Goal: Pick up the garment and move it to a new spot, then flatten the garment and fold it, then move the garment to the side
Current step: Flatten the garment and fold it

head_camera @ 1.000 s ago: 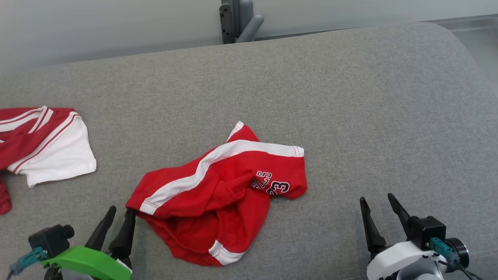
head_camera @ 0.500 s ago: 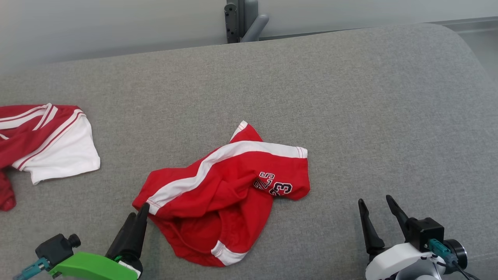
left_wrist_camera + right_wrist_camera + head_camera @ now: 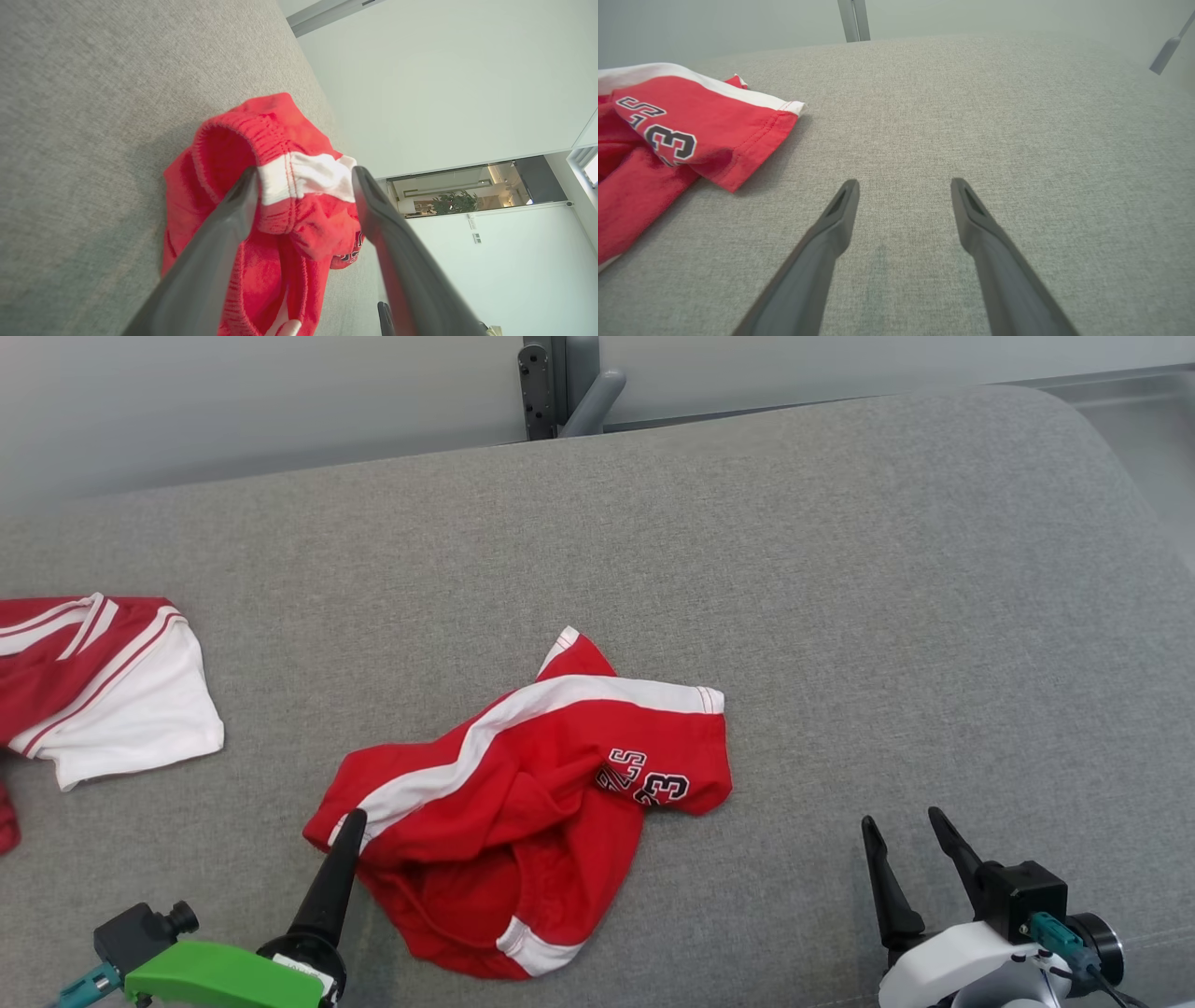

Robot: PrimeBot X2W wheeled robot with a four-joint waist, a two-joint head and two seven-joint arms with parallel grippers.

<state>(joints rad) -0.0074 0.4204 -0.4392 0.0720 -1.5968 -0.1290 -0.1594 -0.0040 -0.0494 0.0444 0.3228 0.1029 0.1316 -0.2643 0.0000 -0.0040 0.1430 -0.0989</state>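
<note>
Garment waistband [image 3: 268, 140] between spread left gripper [image 3: 304, 173] jaws, wrist view.

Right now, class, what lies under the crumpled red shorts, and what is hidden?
The red shorts lie on the grey cushion, which shows all around them. The patch directly beneath is covered by fabric, so nothing there can be checked.

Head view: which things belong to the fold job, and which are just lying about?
In the job: crumpled red shorts with white side stripe; open left pincer straddling their waistband; open right pincer.
Lying about: red-and-white garment at the left edge; grey metal post behind.
</note>
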